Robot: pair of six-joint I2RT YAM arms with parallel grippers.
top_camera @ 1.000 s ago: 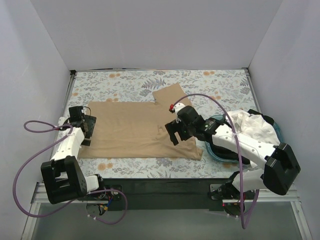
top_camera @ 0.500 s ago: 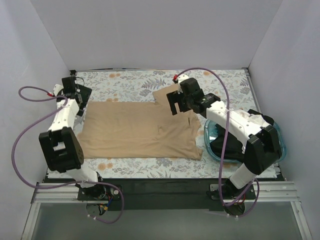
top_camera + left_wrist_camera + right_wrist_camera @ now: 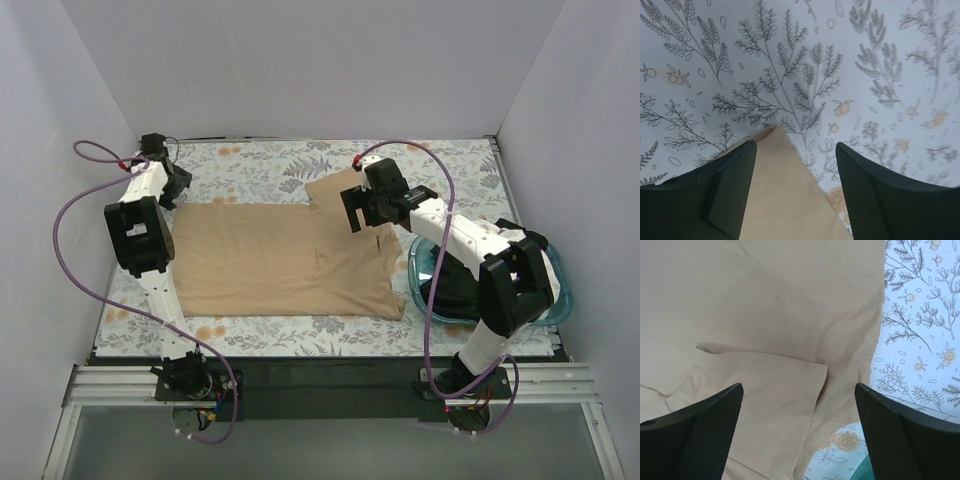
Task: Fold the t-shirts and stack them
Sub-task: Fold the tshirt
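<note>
Floral tabletop (image 3: 850,60) lies beyond your spread left gripper (image 3: 794,150), the tan t-shirt (image 3: 775,195) corner between its fingers, while your right gripper (image 3: 797,390) hovers spread above the shirt's edge.

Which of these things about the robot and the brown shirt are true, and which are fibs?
1. The tan t-shirt lies spread out on the flowery table. True.
2. The left jaws are clamped shut on the shirt. False: they are open above the shirt's corner and grip nothing.
3. The right jaws are open above the shirt. True.
4. The teal basin sits on the left arm's side of the shirt. False: it sits on the right arm's side.
</note>
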